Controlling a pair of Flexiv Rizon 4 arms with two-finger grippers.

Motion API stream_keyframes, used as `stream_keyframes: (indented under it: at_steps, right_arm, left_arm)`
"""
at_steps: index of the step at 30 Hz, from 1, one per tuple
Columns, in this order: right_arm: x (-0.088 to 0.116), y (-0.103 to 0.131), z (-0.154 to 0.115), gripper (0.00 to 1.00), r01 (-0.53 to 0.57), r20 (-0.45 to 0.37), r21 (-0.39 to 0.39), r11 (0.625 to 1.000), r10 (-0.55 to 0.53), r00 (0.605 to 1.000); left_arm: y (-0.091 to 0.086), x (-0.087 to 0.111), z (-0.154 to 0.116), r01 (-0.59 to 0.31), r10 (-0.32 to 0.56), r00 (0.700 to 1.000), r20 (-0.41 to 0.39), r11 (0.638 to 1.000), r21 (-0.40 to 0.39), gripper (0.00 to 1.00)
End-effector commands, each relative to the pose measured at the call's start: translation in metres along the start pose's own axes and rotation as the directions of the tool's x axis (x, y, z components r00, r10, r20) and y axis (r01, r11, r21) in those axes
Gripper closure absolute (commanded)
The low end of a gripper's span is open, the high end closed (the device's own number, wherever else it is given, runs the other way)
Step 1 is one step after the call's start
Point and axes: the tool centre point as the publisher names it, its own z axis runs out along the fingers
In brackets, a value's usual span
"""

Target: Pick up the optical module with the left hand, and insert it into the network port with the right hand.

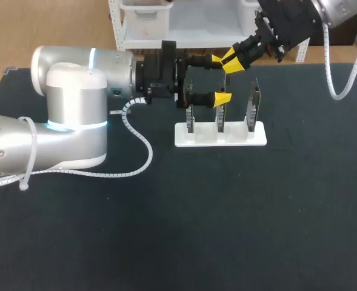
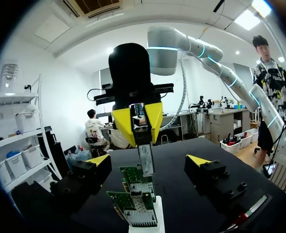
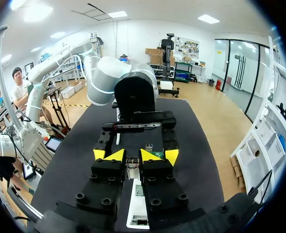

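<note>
The optical module (image 2: 145,158) is a slim silver bar, and my right gripper (image 3: 133,156) is shut on it, pointing it down toward the network cards (image 2: 135,194). These green cards stand upright on a white stand (image 1: 220,136). In the head view my right gripper (image 1: 231,62) comes in from the back right, over the stand. My left gripper (image 1: 220,79) is open, with one yellow tip on each side of the right gripper and the module. Its fingers (image 2: 98,160) touch neither. In the right wrist view the module (image 3: 132,171) shows between the shut fingers.
My left arm (image 1: 75,115) lies across the table's left half with its white cable (image 1: 139,142) looping on the black mat. The stand holds three cards in a row. The shelf legs stand just beyond the table's far edge.
</note>
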Motion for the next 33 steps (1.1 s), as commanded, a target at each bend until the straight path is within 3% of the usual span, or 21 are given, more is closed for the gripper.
stream_keyframes:
  at_steps: [1,11,27,33]
  right_arm:
    - [0.0,-0.001,0.0,1.0,0.0,0.001,-0.001,1.0,0.0,1.0]
    - [0.0,-0.001,0.0,1.0,0.0,0.001,-0.001,1.0,0.0,1.0]
    - [0.0,-0.001,0.0,1.0,0.0,0.001,-0.001,1.0,0.0,1.0]
    - [0.0,-0.001,0.0,1.0,0.0,0.001,-0.001,1.0,0.0,1.0]
  left_arm:
    - [0.006,-0.008,-0.006,0.035,-0.031,0.995,-0.091,0.999,0.042,0.0]
    - [0.015,-0.01,-0.035,0.055,-0.047,0.972,-0.23,0.998,0.03,0.0]
    - [0.027,-0.001,-0.061,0.05,-0.028,0.951,-0.307,0.997,0.063,0.0]
    - [0.028,-0.001,-0.062,0.051,-0.034,0.957,-0.29,0.997,0.052,0.0]
